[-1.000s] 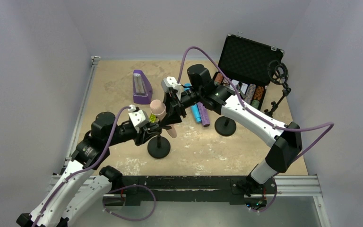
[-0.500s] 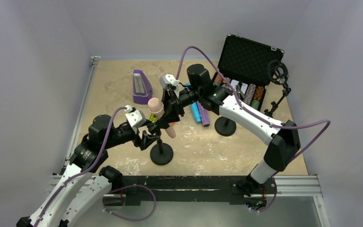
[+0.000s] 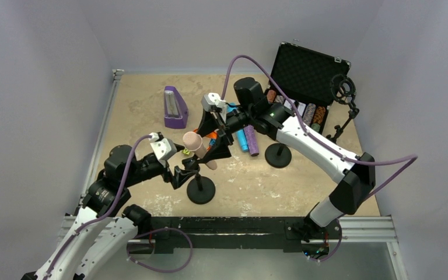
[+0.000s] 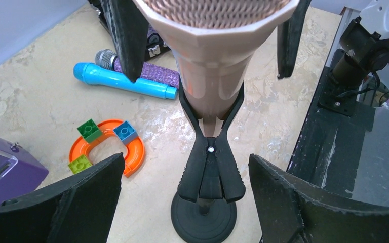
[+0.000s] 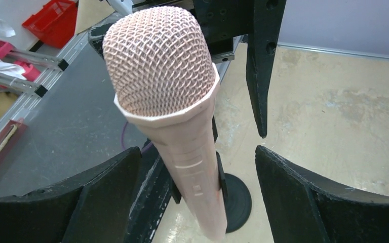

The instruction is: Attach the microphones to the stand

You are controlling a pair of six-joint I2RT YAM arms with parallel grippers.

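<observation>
Left gripper (image 4: pixel 185 159) stands wide open and holds nothing, its black fingers spread on either side of the clip (image 4: pixel 210 167) that tops a round-based black stand (image 4: pixel 202 225) near the front of the tan table (image 3: pixel 140 99). Pinched in that clip by its lower barrel, tilted with its head uppermost, is the pink-beige microphone (image 5: pixel 167 101): a matte tapering body, a faceted collar and a domed mesh head in the same pale tone. Reaching in from the far side, the right gripper (image 5: pixel 197 151) is also spread wide, its fingers flanking the microphone without touching it. Beyond the stand an orange toy arch (image 4: pixel 109 149) carries green and blue bricks. Past it the blue microphone (image 4: pixel 126 82) and the glittery purple microphone (image 4: pixel 152 75), silver mesh at its head, lie flat side by side. Farther back sit a purple metronome (image 3: pixel 175 108) and an open black case (image 3: pixel 309 70).
</observation>
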